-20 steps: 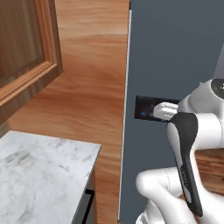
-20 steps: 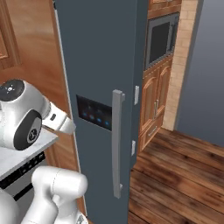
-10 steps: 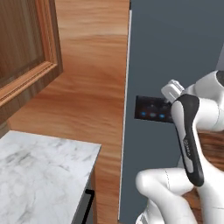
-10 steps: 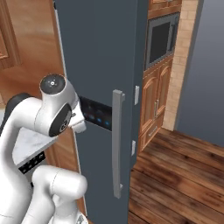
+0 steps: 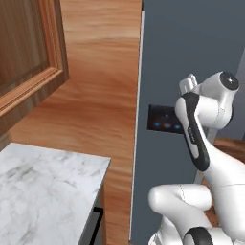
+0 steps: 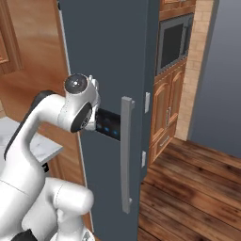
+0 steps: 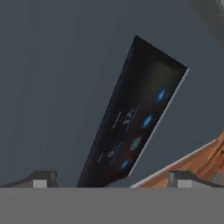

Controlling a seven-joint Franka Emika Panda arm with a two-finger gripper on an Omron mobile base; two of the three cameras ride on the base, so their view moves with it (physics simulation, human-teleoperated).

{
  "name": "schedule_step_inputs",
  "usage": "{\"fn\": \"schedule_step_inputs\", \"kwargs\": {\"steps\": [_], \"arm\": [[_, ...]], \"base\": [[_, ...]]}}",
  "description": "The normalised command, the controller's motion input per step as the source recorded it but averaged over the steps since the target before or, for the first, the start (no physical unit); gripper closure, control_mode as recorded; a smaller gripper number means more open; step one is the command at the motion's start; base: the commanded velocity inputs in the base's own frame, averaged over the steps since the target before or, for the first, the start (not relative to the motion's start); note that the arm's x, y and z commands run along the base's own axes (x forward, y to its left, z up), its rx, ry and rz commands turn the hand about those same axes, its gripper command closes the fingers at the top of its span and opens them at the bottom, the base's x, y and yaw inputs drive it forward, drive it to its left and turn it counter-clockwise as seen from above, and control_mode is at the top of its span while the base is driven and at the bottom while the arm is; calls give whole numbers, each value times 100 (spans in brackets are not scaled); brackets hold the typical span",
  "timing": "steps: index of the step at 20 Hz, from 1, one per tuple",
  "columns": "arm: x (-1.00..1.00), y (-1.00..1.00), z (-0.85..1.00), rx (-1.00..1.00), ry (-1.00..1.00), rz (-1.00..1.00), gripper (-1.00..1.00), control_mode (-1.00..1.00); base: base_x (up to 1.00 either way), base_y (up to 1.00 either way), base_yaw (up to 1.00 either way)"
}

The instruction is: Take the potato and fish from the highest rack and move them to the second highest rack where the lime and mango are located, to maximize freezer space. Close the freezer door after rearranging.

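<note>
In the left base view, the freezer door (image 5: 191, 57) stands open, its outer face toward the camera, as a tall slate-blue panel, so the racks and whatever lies on them are hidden. A dark control panel (image 5: 163, 119) with small blue lights sits on the door's face, and the white arm (image 5: 201, 119) is raised just in front of it, partly covering it. Left of the door comes a wooden wall panel (image 5: 100, 105), then a wooden cabinet (image 5: 26, 52) higher up, and a marble counter (image 5: 45, 186) lower down.

In the right base view, the same door (image 6: 108, 52) is open, with its grey vertical bar handle (image 6: 126, 153) just right of the control panel (image 6: 109, 130). The arm's wrist (image 6: 80, 101) is close to the panel's left end. Beyond the door's right edge stand wooden cabinets (image 6: 164, 113) with a built-in oven (image 6: 173, 42) and a wood floor (image 6: 197, 188).

In the hand view, the gripper (image 7: 111, 180) is spread wide and holds nothing. Its fingertips (image 7: 41, 178) point at the door (image 7: 52, 87), with the control panel (image 7: 135, 118) slanting across between them.
</note>
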Motion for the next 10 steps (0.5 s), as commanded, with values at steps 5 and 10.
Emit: {"fn": "schedule_step_inputs", "kwargs": {"steps": [5, 10], "arm": [[82, -18, -8, 28, 0, -18, -100, -100], [87, -14, -15, 27, 0, -3, -100, -100]], "base": [[0, 0, 0], [0, 0, 0]]}}
